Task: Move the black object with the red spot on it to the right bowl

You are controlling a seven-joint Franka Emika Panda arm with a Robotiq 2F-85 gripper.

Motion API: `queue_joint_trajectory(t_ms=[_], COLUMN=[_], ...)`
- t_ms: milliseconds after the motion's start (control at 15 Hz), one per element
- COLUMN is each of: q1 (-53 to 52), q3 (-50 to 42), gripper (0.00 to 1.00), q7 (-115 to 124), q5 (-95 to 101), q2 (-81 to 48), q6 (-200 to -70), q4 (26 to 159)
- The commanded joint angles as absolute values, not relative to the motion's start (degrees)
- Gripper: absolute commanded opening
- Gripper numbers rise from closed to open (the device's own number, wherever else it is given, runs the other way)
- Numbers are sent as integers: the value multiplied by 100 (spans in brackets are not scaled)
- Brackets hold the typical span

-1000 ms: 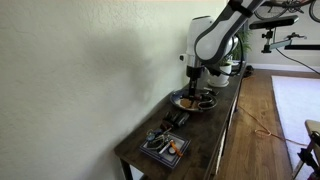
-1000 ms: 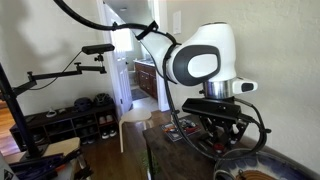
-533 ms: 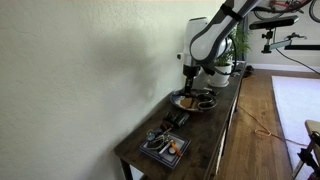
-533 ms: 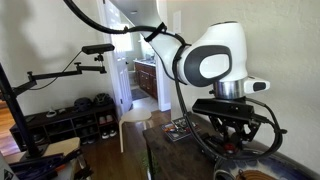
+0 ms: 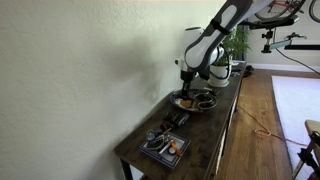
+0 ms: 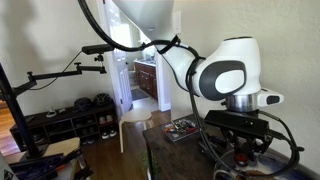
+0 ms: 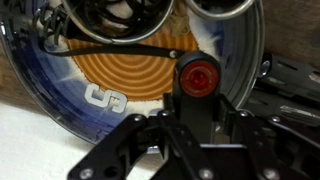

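In the wrist view my gripper (image 7: 197, 128) is shut on the black object with the red spot (image 7: 197, 78). It holds the object over the right bowl (image 7: 60, 95), which has an orange spiral centre and a dark blue wall. I cannot tell whether the object touches the bowl. In an exterior view the gripper (image 5: 187, 80) hangs just above the dark bowl (image 5: 192, 102) on the long table. In the exterior view that looks from close by, the wrist (image 6: 240, 150) fills the right side and the bowl's edge (image 6: 255, 173) shows at the bottom.
A square grey-blue tray (image 5: 163, 148) with small orange and grey items lies at the table's near end. A white plant pot (image 5: 222, 69) stands behind the bowl. A wall runs along the table (image 5: 215, 125). Cables lie inside the bowl's far side (image 7: 110, 20).
The arm has shifted a little toward the wall and lowered over the bowl. In the close exterior view the wrist has slid to the right. The gripper stays shut on the black object.
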State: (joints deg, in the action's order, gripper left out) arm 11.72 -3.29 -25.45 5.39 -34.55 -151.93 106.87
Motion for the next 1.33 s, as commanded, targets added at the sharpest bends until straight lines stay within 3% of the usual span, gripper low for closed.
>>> queue_joint_trajectory(t_ms=[0, 733, 800, 867, 933, 1267], q1=[1320, 1425, 1411, 1392, 1372, 1288], q3=[-251, -190, -205, -223, -244, -301], gripper=[19, 19, 25, 69, 70, 98], q7=[-2493, -2553, -2527, -2505, -2483, -2379], q5=[574, 598, 604, 617, 631, 656], q2=[-3743, -4232, -4232, -4187, -4146, -3886], q6=[-15178, -15182, -15169, -15161, -15127, -14947], q4=[10351, 10003, 9999, 10029, 10048, 10200])
